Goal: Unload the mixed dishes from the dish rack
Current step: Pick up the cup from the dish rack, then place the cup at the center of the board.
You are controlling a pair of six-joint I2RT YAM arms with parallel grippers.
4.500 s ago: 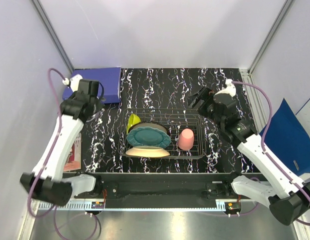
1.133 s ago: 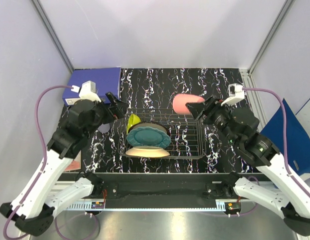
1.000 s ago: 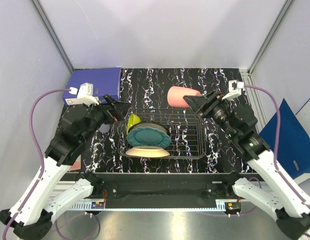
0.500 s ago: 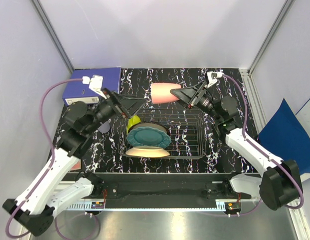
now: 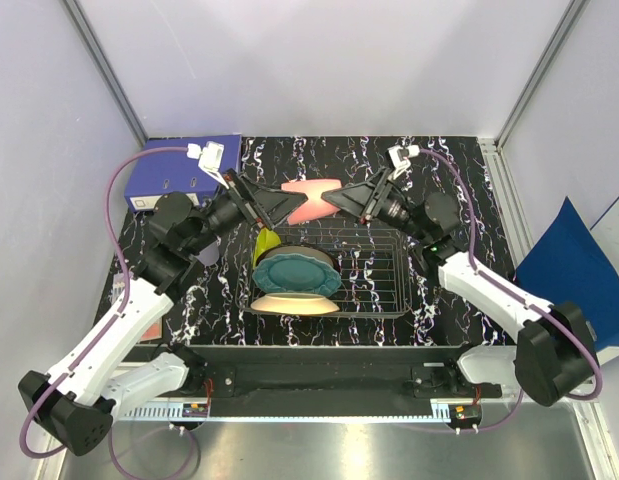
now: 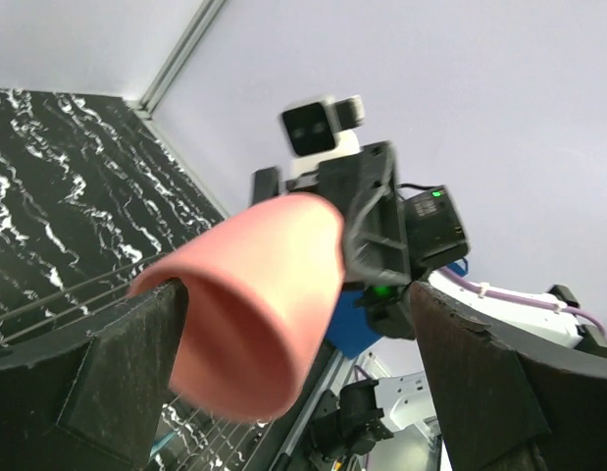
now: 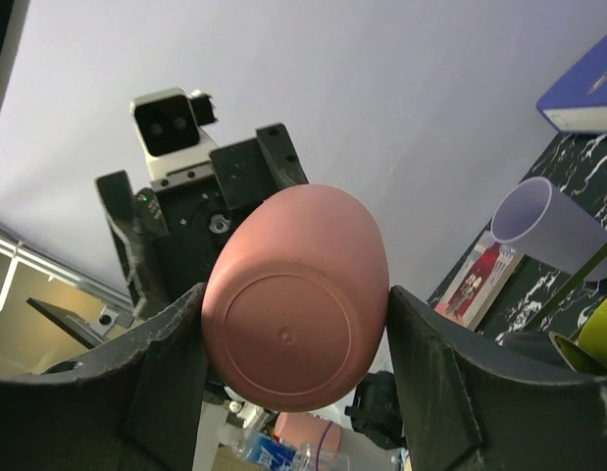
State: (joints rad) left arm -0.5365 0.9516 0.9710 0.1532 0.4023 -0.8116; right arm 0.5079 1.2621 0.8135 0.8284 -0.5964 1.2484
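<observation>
A salmon-pink cup hangs on its side in the air above the far edge of the dish rack. My right gripper is shut on its base end. My left gripper faces it, open wide, with its fingers on either side of the cup's mouth. In the rack stand a teal scalloped plate, a cream bowl and a small yellow-green bowl. A lavender cup lies on the table left of the rack.
A blue ring binder lies at the back left corner. A blue folder leans outside the right wall. A picture booklet lies at the table's left edge. Metal frame posts stand at both back corners.
My right gripper lifted the pink cup out of the rack and carried it up and left. My left gripper swung right to meet it and now brackets the cup's mouth.
</observation>
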